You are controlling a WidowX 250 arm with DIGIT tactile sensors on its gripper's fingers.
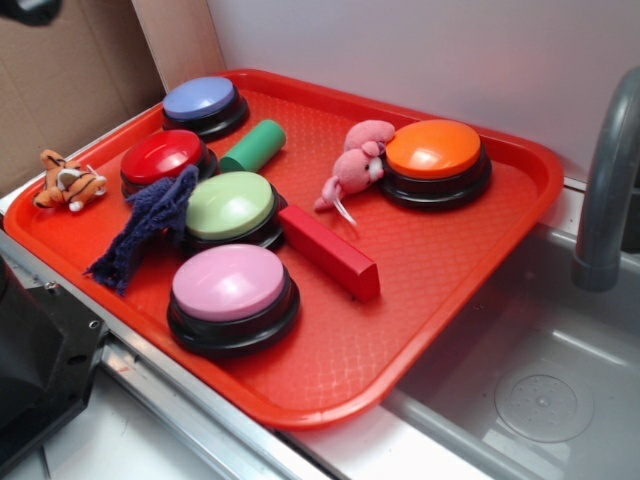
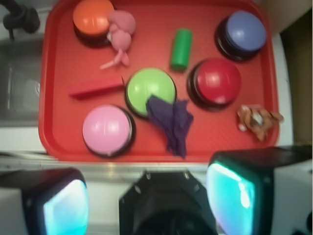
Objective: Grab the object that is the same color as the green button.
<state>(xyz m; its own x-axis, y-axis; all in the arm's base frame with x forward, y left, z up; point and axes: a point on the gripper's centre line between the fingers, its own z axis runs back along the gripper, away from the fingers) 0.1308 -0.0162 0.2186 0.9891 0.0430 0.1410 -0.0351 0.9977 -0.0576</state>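
Observation:
The object, a small dark green cylinder (image 1: pixel 254 146) (image 2: pixel 181 49), lies on its side on the red tray (image 1: pixel 450 260) beside the blue and red buttons. The green button (image 1: pixel 230 205) (image 2: pixel 149 88), a light green dome on a black base, sits mid-tray with a purple cloth (image 1: pixel 150 220) (image 2: pixel 171 122) draped over one edge. In the wrist view my gripper (image 2: pixel 149 203) hangs high above the tray's near edge, well away from the cylinder. It is open, its cyan pads (image 2: pixel 234 196) wide apart with nothing between them.
On the tray also sit a pink button (image 1: pixel 230 283), red button (image 1: pixel 162 157), blue button (image 1: pixel 200 99), orange button (image 1: pixel 434 150), a red block (image 1: pixel 330 253), a pink mouse toy (image 1: pixel 355 165) and a tiger toy (image 1: pixel 68 182). A sink (image 1: pixel 540 380) with a grey faucet (image 1: pixel 605 180) lies to the right.

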